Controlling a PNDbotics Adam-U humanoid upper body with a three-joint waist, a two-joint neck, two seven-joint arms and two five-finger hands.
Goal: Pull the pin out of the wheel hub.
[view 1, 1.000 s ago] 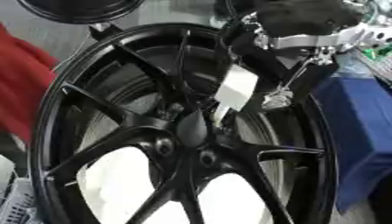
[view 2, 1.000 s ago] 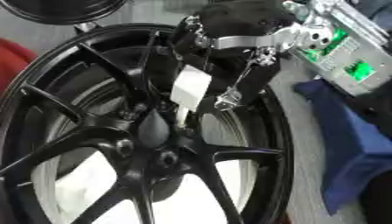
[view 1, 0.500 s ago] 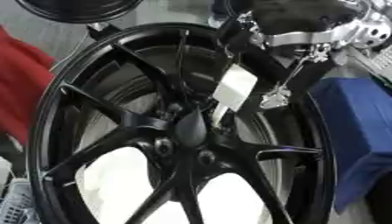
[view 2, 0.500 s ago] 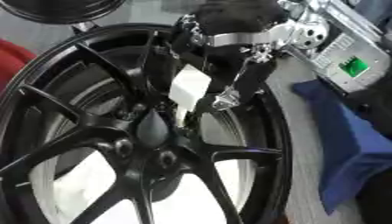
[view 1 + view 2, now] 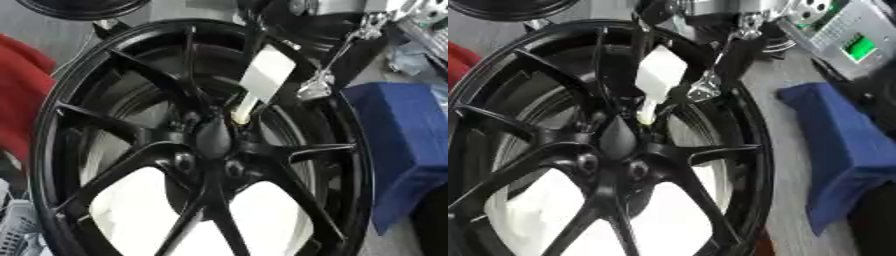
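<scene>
Pin point(image 5: 242, 111): pale, seated just above centre of black wheel hub point(image 5: 214, 140), under a white tab. Right hand point(image 5: 302, 22): above hub at upper rim, finger closure not discernible. Blue cloth point(image 5: 398, 135): right of hub.

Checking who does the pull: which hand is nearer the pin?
Right. The right hand is at the upper right, just above the pin by the hub; the left hand shows in neither view.
</scene>
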